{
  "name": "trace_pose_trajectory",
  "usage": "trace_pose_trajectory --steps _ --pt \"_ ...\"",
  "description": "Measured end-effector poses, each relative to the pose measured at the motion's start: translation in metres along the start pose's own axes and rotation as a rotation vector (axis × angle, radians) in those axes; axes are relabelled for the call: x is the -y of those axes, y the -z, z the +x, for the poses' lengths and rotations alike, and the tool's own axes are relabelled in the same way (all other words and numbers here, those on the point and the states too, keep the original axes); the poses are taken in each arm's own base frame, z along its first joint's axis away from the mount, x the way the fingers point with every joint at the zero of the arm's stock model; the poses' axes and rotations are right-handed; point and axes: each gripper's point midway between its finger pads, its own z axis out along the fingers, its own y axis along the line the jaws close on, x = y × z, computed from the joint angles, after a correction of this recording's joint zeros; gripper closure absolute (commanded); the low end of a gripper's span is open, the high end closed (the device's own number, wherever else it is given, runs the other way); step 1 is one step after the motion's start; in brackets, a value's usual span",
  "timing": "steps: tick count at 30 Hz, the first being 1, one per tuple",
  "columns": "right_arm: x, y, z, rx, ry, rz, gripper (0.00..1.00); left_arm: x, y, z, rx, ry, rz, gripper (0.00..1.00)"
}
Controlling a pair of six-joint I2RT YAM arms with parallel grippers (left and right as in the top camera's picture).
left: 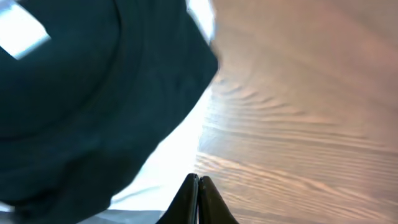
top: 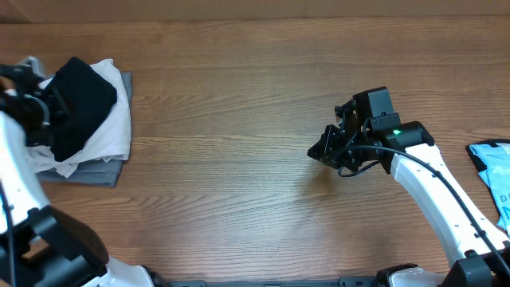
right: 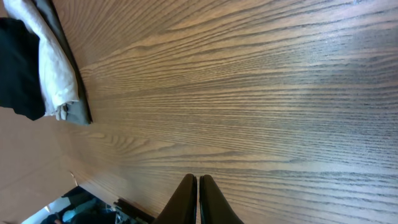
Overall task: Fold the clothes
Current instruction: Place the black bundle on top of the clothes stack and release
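Wood-grain brown tabletop (top: pixel 239 119) is seen in all views, mostly bare at ctr. At its far left edge a soft black short-sleeved T-shirt (top: pixel 80 100) is found bunched on top of a rumpled off-white fabric garment (top: pixel 111 131), which is itself laid on a flat grey cloth (top: pixel 100 171). In the left wrist view a small white patch (left: pixel 22 31) is seen on the black fabric. The left gripper (left: pixel 199 183) is moving above the pile, w/ jaws pressed together and nothing seen btwn them. The right gripper (right: pixel 198 186) is held right of ctr, well apart from the pile, jaws likewise closed on nothing. A light blue printed item (top: pixel 494 171) is seen at the right edge.
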Motion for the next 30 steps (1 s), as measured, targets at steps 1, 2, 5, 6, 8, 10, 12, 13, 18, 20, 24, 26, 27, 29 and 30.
trace_pose_trajectory --steps 1,2,5,6,8,10,12,13,18,20,24,26,27,29,30 --pt "0.000 0.000 0.000 0.000 0.001 0.000 0.93 -0.007 -0.011 0.004 -0.014 0.012 -0.027 0.96" --pt "0.000 0.000 0.000 0.000 -0.001 0.001 0.93 -0.017 -0.024 0.007 -0.024 0.028 -0.058 0.96" --pt "0.000 0.000 0.000 -0.001 0.000 0.000 0.93 -0.050 -0.055 0.011 -0.039 0.081 -0.137 0.96" --pt "0.000 0.000 0.000 -0.001 -0.001 0.001 0.93 -0.060 -0.062 0.012 -0.044 0.098 -0.153 0.88" --pt "0.000 0.000 0.001 -0.002 -0.002 0.002 0.93 -0.075 -0.074 0.014 -0.053 0.131 -0.173 0.77" --pt "0.001 0.000 0.002 -0.007 -0.005 0.005 0.93 -0.083 -0.078 0.015 -0.052 0.158 -0.178 0.74" --pt "0.002 0.000 0.002 -0.009 -0.007 0.007 0.93 -0.086 -0.077 0.014 -0.047 0.160 -0.178 0.65" --pt "0.002 0.000 0.002 -0.009 -0.007 0.007 0.93 -0.086 -0.076 0.013 -0.048 0.151 -0.178 0.60" --pt "0.003 0.000 0.001 -0.004 -0.008 0.013 0.93 -0.073 -0.051 -0.004 -0.053 0.132 -0.156 0.47" --pt "0.005 0.000 0.000 0.002 -0.006 0.024 0.93 -0.061 -0.031 -0.024 -0.017 0.121 -0.126 0.46" --pt "0.009 0.000 -0.003 0.021 0.023 0.049 0.93 -0.021 0.031 -0.057 0.069 0.083 -0.043 0.41" --pt "0.010 0.000 -0.005 0.030 0.048 0.059 0.93 0.003 0.066 -0.062 0.112 0.058 -0.011 0.36" --pt "0.011 0.000 -0.006 0.036 0.059 0.064 0.93 0.017 0.087 -0.062 0.138 0.036 0.003 0.33" --pt "0.011 0.001 -0.009 0.049 0.091 0.068 0.93 0.046 0.124 -0.056 0.179 -0.026 0.023 0.13" --pt "0.011 0.001 -0.010 0.053 0.100 0.071 0.93 0.058 0.136 -0.052 0.190 -0.045 0.033 0.00"
